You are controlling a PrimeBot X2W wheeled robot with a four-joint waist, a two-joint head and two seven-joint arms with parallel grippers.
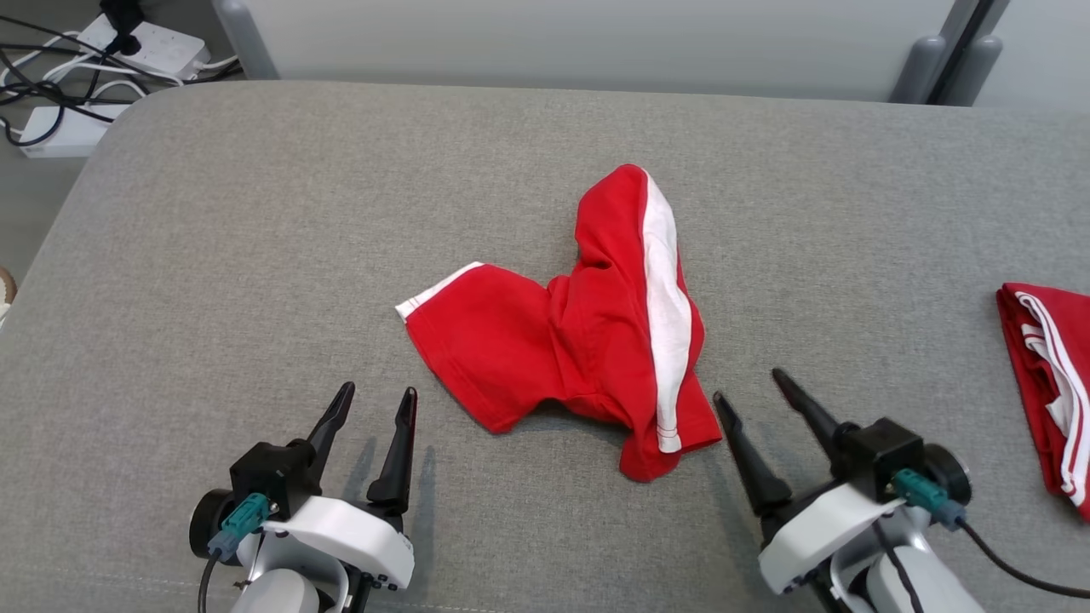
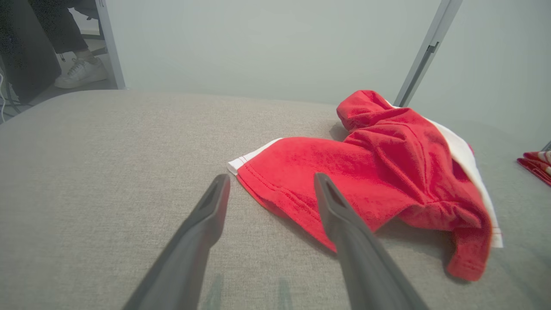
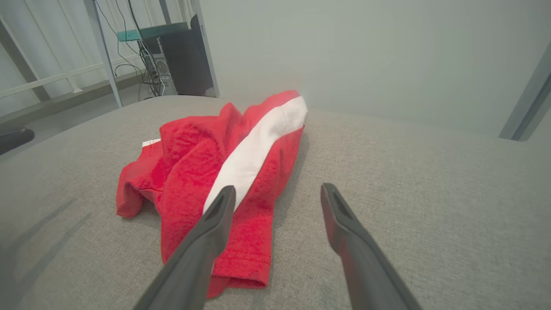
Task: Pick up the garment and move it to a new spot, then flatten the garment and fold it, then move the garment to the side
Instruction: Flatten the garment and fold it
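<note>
Left jaws at seven o'clock, right jaws at five, both spread and empty. They flank the crumpled red shorts [image 1: 562,340], seemingly for pickup.

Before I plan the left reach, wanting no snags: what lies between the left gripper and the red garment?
Nothing: in the head view, bare grey upholstery separates the open left gripper from the red garment.

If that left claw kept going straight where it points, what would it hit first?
Probably the red garment: its white-trimmed hem lies just ahead of the open left gripper, across its path. It might only clip that corner; depth is hard to judge.
</note>
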